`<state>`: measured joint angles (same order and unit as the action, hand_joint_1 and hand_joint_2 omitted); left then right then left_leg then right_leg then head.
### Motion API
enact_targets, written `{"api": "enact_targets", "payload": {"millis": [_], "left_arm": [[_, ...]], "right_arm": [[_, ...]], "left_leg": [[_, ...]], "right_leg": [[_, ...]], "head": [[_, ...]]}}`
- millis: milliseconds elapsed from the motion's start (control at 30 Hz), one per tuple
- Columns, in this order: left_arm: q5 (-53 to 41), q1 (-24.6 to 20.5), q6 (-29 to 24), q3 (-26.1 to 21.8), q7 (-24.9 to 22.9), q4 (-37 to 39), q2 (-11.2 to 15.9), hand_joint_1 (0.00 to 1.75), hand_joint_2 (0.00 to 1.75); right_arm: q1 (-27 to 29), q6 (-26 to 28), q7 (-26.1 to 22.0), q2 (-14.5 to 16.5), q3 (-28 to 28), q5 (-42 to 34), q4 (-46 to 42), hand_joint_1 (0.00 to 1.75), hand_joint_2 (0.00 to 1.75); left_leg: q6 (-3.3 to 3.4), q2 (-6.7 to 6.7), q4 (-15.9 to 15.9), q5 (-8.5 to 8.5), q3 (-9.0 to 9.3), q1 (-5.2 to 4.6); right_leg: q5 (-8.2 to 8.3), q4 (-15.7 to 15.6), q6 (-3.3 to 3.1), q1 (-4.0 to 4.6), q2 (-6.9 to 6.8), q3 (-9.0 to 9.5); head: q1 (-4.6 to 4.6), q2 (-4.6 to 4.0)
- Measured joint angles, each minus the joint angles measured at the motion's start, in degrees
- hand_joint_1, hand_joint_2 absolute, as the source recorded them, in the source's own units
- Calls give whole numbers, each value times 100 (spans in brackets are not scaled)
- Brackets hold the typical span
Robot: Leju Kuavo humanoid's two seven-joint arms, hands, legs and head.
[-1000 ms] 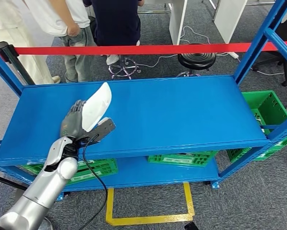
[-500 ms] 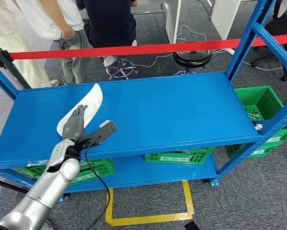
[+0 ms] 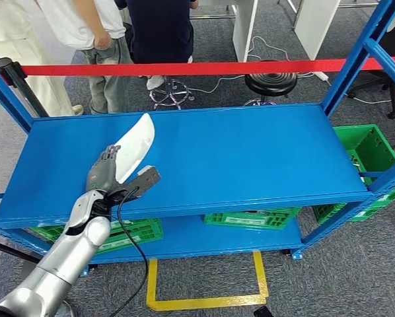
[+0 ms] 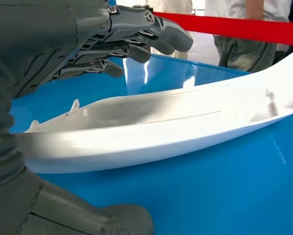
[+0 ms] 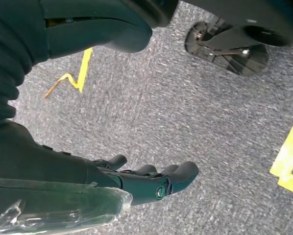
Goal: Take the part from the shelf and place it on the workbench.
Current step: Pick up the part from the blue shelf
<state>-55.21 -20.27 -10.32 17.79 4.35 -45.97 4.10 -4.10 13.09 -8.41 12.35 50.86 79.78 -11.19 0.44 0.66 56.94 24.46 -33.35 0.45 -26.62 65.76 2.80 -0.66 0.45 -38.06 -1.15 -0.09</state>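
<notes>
left robot hand point(image 3: 104, 173) open around white part point(image 3: 134, 146), blue shelf point(image 3: 245, 152)

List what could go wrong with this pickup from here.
The left hand is open around the long white part at one end only, so the free end could sag or swing once lifted. The part may slip between the fingers and thumb. It could scrape the blue shelf.

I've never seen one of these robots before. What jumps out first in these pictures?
A long, curved white part stands out against the bright blue shelf, on its left half. The robot's grey left hand is right at its near end, fingers reaching over it. A red barrier tape runs behind the shelf, with people standing beyond it.
</notes>
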Motion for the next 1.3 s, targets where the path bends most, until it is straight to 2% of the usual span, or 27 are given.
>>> {"api": "enact_targets", "payload": {"millis": [33,67,167,233,267,333,367,400,433,467,533,567,600,700,733,767,833,867,900,933,967,1033,1067,1100,1200,1233,1300], "left_arm": [[0,-6,0,-1,0,2,-1,0,175],[0,-11,0,-2,0,5,-1,0,175],[0,-19,-1,-5,0,23,3,0,175],[-1,-28,-1,-10,-1,39,2,0,175],[-3,-34,-1,-12,-4,50,1,0,175],[-9,-38,0,-14,-18,96,-3,0,175],[-11,-36,0,-16,-25,131,-3,0,175],[-14,-34,-1,-20,-31,169,-3,0,175],[-15,-35,-1,-25,-34,201,-3,9,175],[-15,-38,-1,-31,-34,226,-3,35,175],[-15,-51,1,-54,-35,261,-5,109,175],[-12,-59,2,-68,-35,277,-7,136,175],[-8,-62,3,-81,-35,294,-9,147,175],[4,-57,4,-109,-34,345,-9,147,175],[6,-61,4,-116,-33,360,-8,147,175],[9,-64,5,-122,-32,372,-10,147,175],[14,-62,6,-126,-31,396,-19,148,175],[15,-56,7,-126,-30,410,-23,154,175],[15,-54,7,-126,-30,425,-25,161,175],[15,-54,7,-126,-30,437,-25,168,175],[15,-56,8,-126,-29,448,-25,173,175],[14,-75,8,-130,-23,457,-25,175,175],[14,-88,8,-135,-20,460,-22,175,175],[15,-98,9,-142,-16,462,-19,175,175],[19,-108,20,-157,-11,470,-13,175,175],[20,-114,22,-161,-9,472,-12,175,175],[20,-128,22,-167,-3,474,-10,175,175]], "right_arm": [[-7,1,-1,1,-1,0,0,0,175],[-13,2,-1,2,-1,0,0,0,175],[-6,4,-2,2,0,1,0,0,175],[-4,5,-11,2,1,7,0,0,175],[-8,5,-19,3,1,10,0,0,175],[-11,5,-38,3,1,15,0,0,175],[-7,4,-46,2,1,15,0,0,175],[-2,3,-51,2,1,15,0,0,175],[1,1,-58,2,1,15,0,0,175],[0,-2,-67,3,1,15,0,0,175],[-5,-12,-97,4,1,15,0,0,175],[-8,-16,-118,4,1,14,0,0,175],[-7,-21,-140,4,1,14,0,0,175],[2,-27,-191,4,1,13,0,0,175],[3,-27,-196,4,1,13,0,0,175],[2,-26,-198,4,1,13,0,0,175],[1,-24,-201,4,1,12,0,0,175],[3,-24,-201,4,1,11,0,0,175],[7,-24,-201,4,1,11,0,0,175],[10,-24,-201,4,1,11,0,0,175],[11,-24,-203,4,1,11,0,0,175],[2,-19,-212,5,1,11,0,0,175],[-6,-14,-222,7,1,11,0,0,175],[-11,-8,-231,8,1,11,0,0,175],[-5,5,-249,10,1,11,0,0,175],[-3,7,-252,10,1,11,0,0,175],[-4,10,-262,10,1,11,0,0,175]], "left_leg": [[-23,3,12,11,0,-10],[-54,6,19,12,-8,-21],[-141,7,10,-8,-38,-29],[-193,0,161,119,-106,-20],[-217,-4,398,266,-211,-18],[-248,-7,1162,627,-556,-15],[-252,-7,1492,732,-714,-14],[-248,-7,1654,733,-799,-14],[-238,-7,1597,626,-782,-15],[-222,-7,1314,432,-654,-16],[-183,-11,524,64,-278,-22],[-164,-12,235,-22,-145,-27],[-148,-11,77,-41,-80,-33],[-73,-4,0,-43,-72,-36],[-37,-5,-16,-55,-65,-26],[-7,-6,-31,-65,-58,-13],[24,-7,-32,-64,-58,-8],[27,-8,-31,-63,-58,-8],[28,-8,-30,-62,-56,-8],[27,-7,-28,-60,-52,-7],[21,-5,-26,-56,-42,-3],[-16,3,-11,-34,-22,-6],[-43,9,1,-27,-20,-16],[-72,14,6,-27,-21,-27],[-147,17,-5,-32,-21,-29],[-172,12,57,28,-47,-25],[-220,1,545,332,-263,-20]], "right_leg": [[120,-363,-12,0,5,188],[169,-581,-26,1,11,300],[169,-671,-111,9,28,330],[184,-686,-182,-4,27,331],[190,-695,-210,-12,25,335],[190,-696,-241,-8,23,333],[189,-696,-247,-5,22,334],[189,-695,-249,-2,23,335],[189,-695,-249,0,25,339],[188,-695,-248,1,27,346],[181,-686,-232,13,31,352],[181,-680,-212,23,32,343],[183,-680,-187,30,32,331],[182,-684,-90,21,25,298],[109,-585,-56,17,18,248],[-23,-369,-25,14,11,145],[-389,368,17,9,2,-195],[-514,714,29,7,1,-360],[-546,908,36,7,1,-455],[-466,877,37,6,0,-442],[-291,609,35,4,-1,-309],[51,-198,30,0,0,124],[132,-492,11,0,5,289],[146,-644,-15,3,11,379],[140,-681,-134,10,21,395],[148,-687,-174,4,20,396],[159,-697,-232,-9,10,398]], "head": [[-1,0],[-7,0],[-22,0],[-33,0],[-39,0],[-47,0],[-46,0],[-47,0],[-46,0],[-46,0],[-46,0],[-42,0],[-41,0],[-38,0],[-27,0],[-19,0],[3,0],[4,0],[5,0],[7,0],[5,0],[9,0],[8,0],[4,0],[-10,0],[-19,0],[-35,0]]}}
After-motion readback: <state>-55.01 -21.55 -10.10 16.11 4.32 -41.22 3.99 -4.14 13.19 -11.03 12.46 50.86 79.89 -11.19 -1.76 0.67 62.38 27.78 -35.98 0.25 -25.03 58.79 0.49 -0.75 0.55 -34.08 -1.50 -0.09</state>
